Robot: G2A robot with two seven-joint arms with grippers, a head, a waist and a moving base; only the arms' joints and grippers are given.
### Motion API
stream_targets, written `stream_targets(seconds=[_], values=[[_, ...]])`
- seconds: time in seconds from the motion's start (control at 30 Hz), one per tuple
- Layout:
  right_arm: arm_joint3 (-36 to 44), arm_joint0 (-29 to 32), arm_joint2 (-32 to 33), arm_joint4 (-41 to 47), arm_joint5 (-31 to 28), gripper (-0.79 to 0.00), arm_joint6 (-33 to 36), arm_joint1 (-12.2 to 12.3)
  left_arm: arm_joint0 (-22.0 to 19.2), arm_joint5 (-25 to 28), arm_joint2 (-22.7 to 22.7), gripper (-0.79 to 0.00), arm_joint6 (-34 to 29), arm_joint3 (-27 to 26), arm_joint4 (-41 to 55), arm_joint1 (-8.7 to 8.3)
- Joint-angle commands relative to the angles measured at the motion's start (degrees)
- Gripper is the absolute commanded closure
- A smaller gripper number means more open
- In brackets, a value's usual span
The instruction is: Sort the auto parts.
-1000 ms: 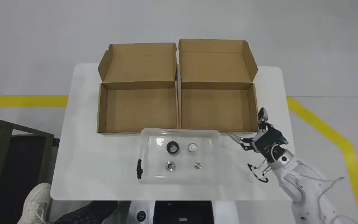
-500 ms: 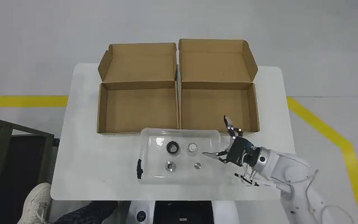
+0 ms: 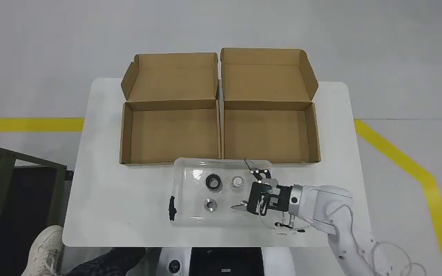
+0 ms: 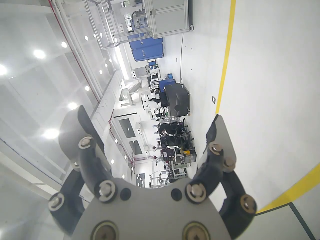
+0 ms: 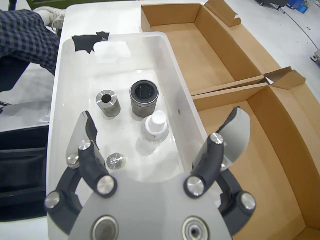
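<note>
- Currently four parts stand inside the clear tray (image 3: 185, 165) (image 5: 175, 58), all apart from each other.
- A dark ring-shaped bearing (image 3: 214, 181) (image 5: 144, 97) stands upright near the middle of the tray, with its open hole facing up.
- A grey metal cylinder (image 3: 209, 204) (image 5: 108, 102) with a dark hole in its top stands just beside the bearing, on the robot's side of the tray.
- A small clear bottle (image 3: 237, 181) (image 5: 155, 128) with a white cap stands on the other side of the bearing.
- A small shiny metal stud (image 3: 243, 203) (image 5: 115, 160) is near the bottle.
- A piece of black tape (image 3: 171, 207) (image 5: 86, 42) sits on one short end of the tray.
- The right gripper (image 3: 242, 185) (image 5: 160, 113) hangs over the tray's other end, spread wide and holding nothing.
- One finger is above the tray's far rim; the other is above the tray floor near the stud.
- The left gripper (image 4: 148, 113) is also spread wide and holds nothing; it points toward the room.
- Two cardboard boxes, the left box (image 3: 170, 134) (image 5: 195, 51) and the right box (image 3: 266, 134) (image 5: 262, 138), stand side by side just behind the tray, lids folded back.
- The white table (image 3: 103, 172) has bare surface at both short ends of the tray.
</note>
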State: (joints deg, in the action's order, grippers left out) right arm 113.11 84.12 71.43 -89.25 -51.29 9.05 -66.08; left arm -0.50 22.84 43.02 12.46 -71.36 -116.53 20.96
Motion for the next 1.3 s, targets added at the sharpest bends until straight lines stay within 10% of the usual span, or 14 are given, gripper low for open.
stream_targets(seconds=[0.0, 0.3, 0.63, 0.77, 1.27], values=[[-0.37, -0.11, -0.84, -1.32, 0.07, -0.785, -0.05, 0.06, 0.00, 0.00, 0.00, -0.785, 0.00, 0.00, 0.00, 0.00], [-1.52, -0.57, -2.50, -3.29, -0.13, -0.785, -0.74, 0.49, 0.00, 0.00, 0.00, -0.785, 0.00, 0.00, 0.00, 0.00], [-2.92, -1.62, -3.53, -3.44, 0.38, -0.446, -0.20, 0.84, 0.00, 0.00, 0.00, -0.785, 0.00, 0.00, 0.00, 0.00], [-3.60, -2.23, -3.77, -3.24, 0.88, -0.496, 0.42, 0.94, 0.00, 0.00, 0.00, -0.785, 0.00, 0.00, 0.00, 0.00], [-5.27, -4.51, -5.09, -3.28, 2.56, -0.160, 1.92, 1.25, 0.00, 0.00, 0.00, -0.785, 0.00, 0.00, 0.00, 0.00]])
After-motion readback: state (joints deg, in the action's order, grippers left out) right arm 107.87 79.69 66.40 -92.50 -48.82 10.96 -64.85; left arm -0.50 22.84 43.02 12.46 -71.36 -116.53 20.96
